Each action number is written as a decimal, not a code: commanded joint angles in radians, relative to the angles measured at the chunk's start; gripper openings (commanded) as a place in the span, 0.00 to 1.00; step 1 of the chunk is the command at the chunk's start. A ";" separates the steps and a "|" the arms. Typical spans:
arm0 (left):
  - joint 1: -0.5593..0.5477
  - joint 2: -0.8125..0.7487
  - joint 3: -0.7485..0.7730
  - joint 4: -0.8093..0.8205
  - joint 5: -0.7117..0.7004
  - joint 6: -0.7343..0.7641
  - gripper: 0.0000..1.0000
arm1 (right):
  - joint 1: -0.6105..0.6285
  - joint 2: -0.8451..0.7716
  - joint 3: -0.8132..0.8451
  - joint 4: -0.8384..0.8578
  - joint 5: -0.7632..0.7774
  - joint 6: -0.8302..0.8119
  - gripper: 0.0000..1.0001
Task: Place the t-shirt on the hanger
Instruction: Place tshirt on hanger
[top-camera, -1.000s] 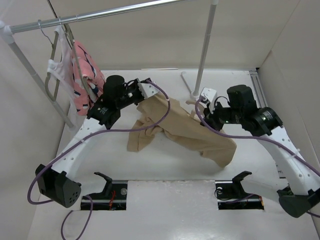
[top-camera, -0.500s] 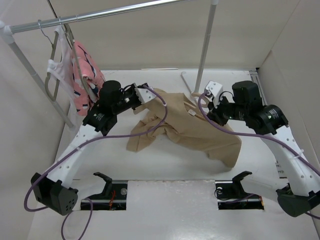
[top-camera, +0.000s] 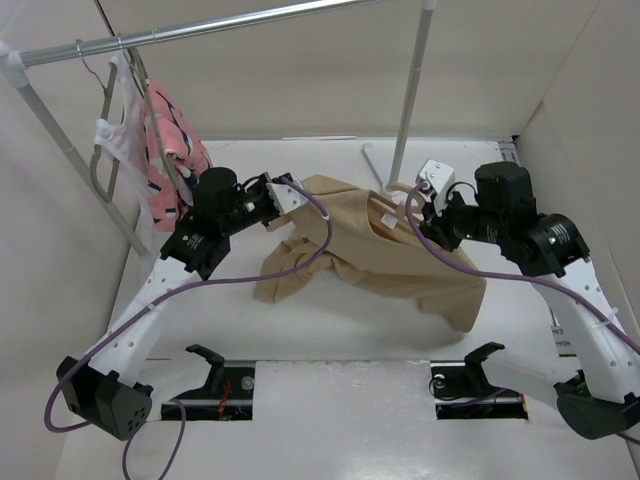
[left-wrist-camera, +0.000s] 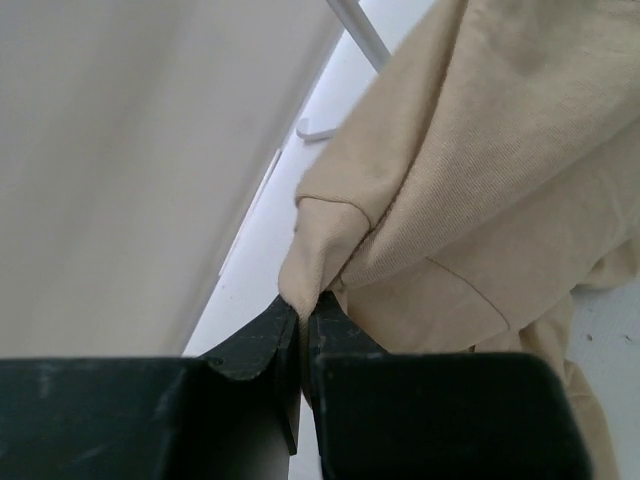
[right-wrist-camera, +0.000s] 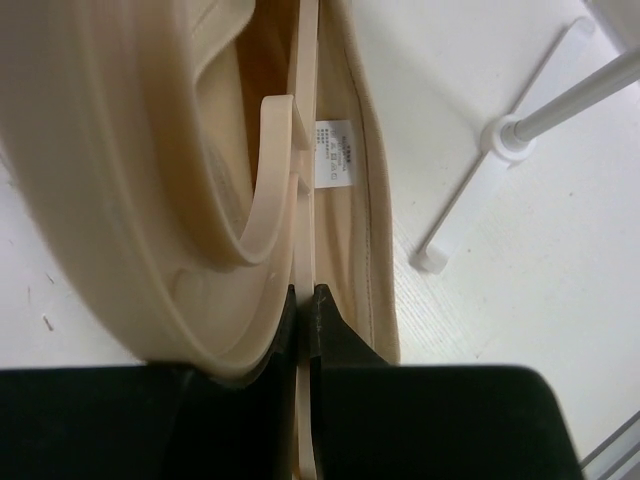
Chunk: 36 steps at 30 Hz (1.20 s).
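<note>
The t-shirt (top-camera: 355, 250) is held up over the white table, a fold nipped by the left gripper (left-wrist-camera: 302, 308). Right gripper (right-wrist-camera: 303, 297) clamps the hanger (right-wrist-camera: 268, 180) inside it; tugging could slip either free.

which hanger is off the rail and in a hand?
The pale peach hanger, clamped in the right hand at the tan t-shirt's neck. The grey hangers hang on the rail with pink and white garments.
</note>
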 joint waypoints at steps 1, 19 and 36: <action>0.007 -0.012 -0.015 0.015 0.032 0.001 0.00 | -0.010 -0.045 0.065 0.056 -0.022 -0.002 0.00; 0.007 -0.057 -0.026 0.022 0.133 0.067 0.79 | 0.042 0.081 0.225 -0.021 -0.062 0.009 0.00; -0.012 0.020 -0.095 -0.009 -0.089 -0.299 0.79 | 0.113 0.108 0.254 0.008 -0.037 0.038 0.00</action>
